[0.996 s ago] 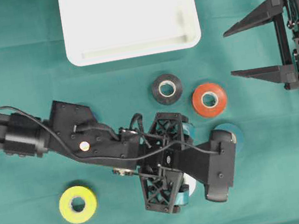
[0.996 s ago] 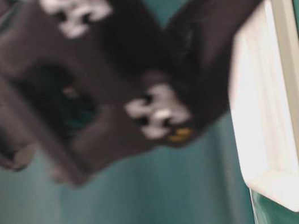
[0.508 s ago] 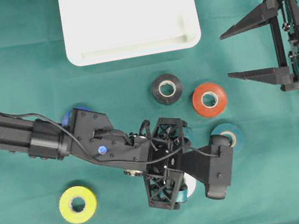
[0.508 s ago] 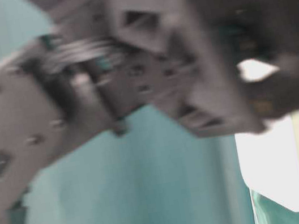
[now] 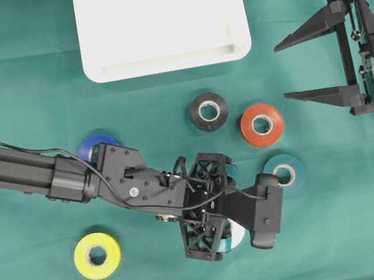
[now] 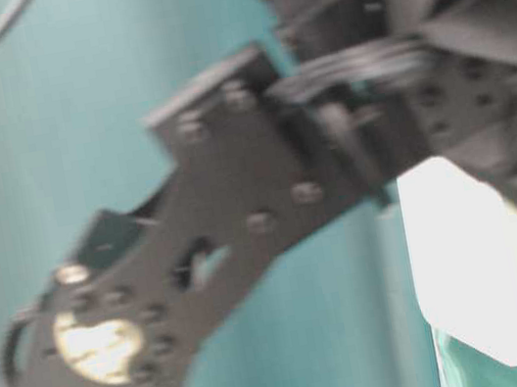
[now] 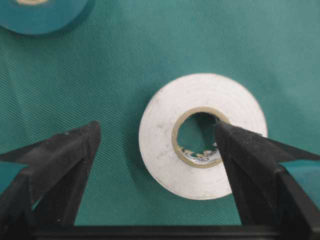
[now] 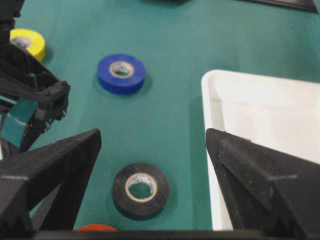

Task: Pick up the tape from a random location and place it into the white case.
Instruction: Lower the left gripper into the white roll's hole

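Observation:
A white tape roll (image 7: 165,150) lies flat on the green cloth under my left gripper (image 7: 157,129), which is open. One finger hangs over the roll's core hole and the other hangs above bare cloth outside the ring. From overhead only a sliver of that roll (image 5: 237,232) shows beneath the left gripper (image 5: 213,211). The white case (image 5: 167,63) sits at the top middle with nothing visible in it. My right gripper (image 5: 282,72) is open at the right side, holding nothing, with the black roll (image 8: 140,190) below its gap (image 8: 152,137).
Other rolls lie on the cloth: black (image 5: 209,111), red (image 5: 262,124), teal (image 5: 286,172), blue (image 5: 96,145), yellow (image 5: 97,255). The teal roll (image 7: 40,17) is near the left gripper. In the table-level view the left arm (image 6: 242,216) blocks most of the case (image 6: 479,266).
The left arm has swung so that the blue roll beside it is uncovered, and its gripper has come down toward the table. The right gripper edged a little left. Both stay open.

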Robot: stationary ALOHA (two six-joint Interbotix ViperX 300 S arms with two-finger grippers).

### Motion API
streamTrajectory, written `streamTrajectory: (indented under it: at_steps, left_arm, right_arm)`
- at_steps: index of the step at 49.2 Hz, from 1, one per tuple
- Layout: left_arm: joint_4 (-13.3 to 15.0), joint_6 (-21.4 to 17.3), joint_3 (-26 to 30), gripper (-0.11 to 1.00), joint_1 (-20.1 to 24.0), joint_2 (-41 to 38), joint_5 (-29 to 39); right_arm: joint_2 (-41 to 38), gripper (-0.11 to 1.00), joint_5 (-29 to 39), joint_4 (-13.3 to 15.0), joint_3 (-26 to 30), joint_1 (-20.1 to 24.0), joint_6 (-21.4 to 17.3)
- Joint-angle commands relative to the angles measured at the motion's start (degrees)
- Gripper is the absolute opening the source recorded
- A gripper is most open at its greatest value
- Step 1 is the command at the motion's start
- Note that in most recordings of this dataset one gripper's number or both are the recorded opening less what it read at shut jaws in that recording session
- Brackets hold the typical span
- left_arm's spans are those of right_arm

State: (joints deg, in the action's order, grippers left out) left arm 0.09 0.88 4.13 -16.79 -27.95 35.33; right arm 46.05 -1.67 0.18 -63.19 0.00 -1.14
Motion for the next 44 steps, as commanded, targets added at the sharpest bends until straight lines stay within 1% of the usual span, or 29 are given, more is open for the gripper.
streamTrajectory:
  at_steps: [1, 16, 26, 30, 32, 35, 44]
  left_arm:
    - [-0.09, 0.0, -0.26, 1.0, 0.44, 0.35, -0.97]
    - [-0.18, -0.09, -0.53, 1.0, 1.14, -3.08, -2.2]
    - [-0.09, 0.0, -0.44, 0.99, 1.05, -2.9, -1.76]
    - [-0.09, 0.0, -0.44, 0.97, 0.88, -3.08, -1.41]
    - [-0.09, 0.0, -0.35, 0.93, 0.7, -3.08, -1.05]
    - [-0.09, -0.18, -0.26, 0.81, 0.35, -3.08, -0.26]
    - [-0.09, -0.35, -0.18, 0.31, 0.09, -2.55, 1.49]
  right_arm:
    - [-0.35, 0.92, 0.0, -0.26, 1.32, 0.09, -0.18]
    - [-2.2, 0.92, 0.0, -0.18, 1.23, 0.09, -0.09]
    - [-2.29, 0.92, 0.0, -0.26, 1.32, 0.09, -0.09]
    - [-2.37, 0.92, 0.0, -0.26, 1.32, 0.09, -0.09]
    - [-2.29, 0.92, 0.0, -0.26, 1.41, 0.09, -0.09]
    - [-2.37, 0.92, -0.09, -0.26, 1.41, 0.09, -0.09]
    - [-2.29, 0.92, -0.26, -0.26, 1.32, 0.09, -0.09]
